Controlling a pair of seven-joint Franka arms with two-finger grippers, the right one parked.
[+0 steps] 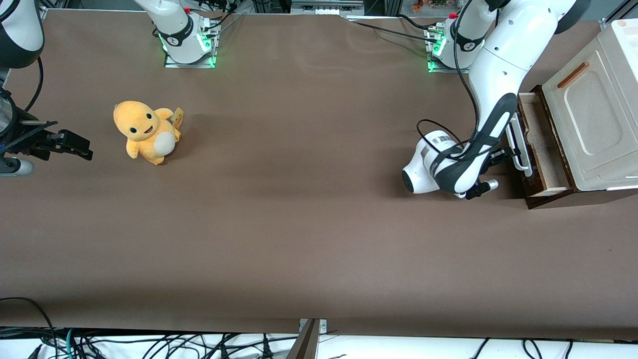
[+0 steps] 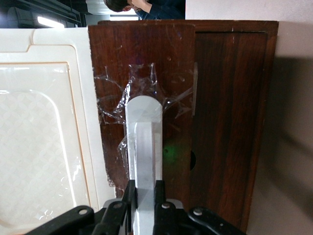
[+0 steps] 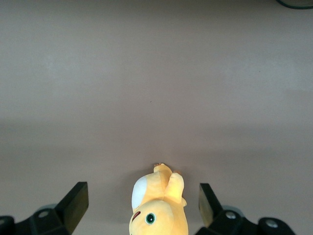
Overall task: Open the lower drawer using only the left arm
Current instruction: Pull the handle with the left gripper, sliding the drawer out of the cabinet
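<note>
Gripper of the left arm clamps the white handle of the partly open lower drawer, likely needing more straight pulling outward.

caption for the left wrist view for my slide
Black gripper shut on the white bar-loop handle of the dark brown wooden lower drawer, beside the cream cabinet.

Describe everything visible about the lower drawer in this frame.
The shallow lower drawer with dark brown wooden front sits under the cream cabinet with a recessed panel, at the working arm's end of the brown table. It is pulled partly out, showing a pale light-wood inside with nothing seen in it. Its white bar-loop handle is fixed to the front amid crinkled clear tape. The left arm's black hand is shut on that handle, one finger on each side.
</note>
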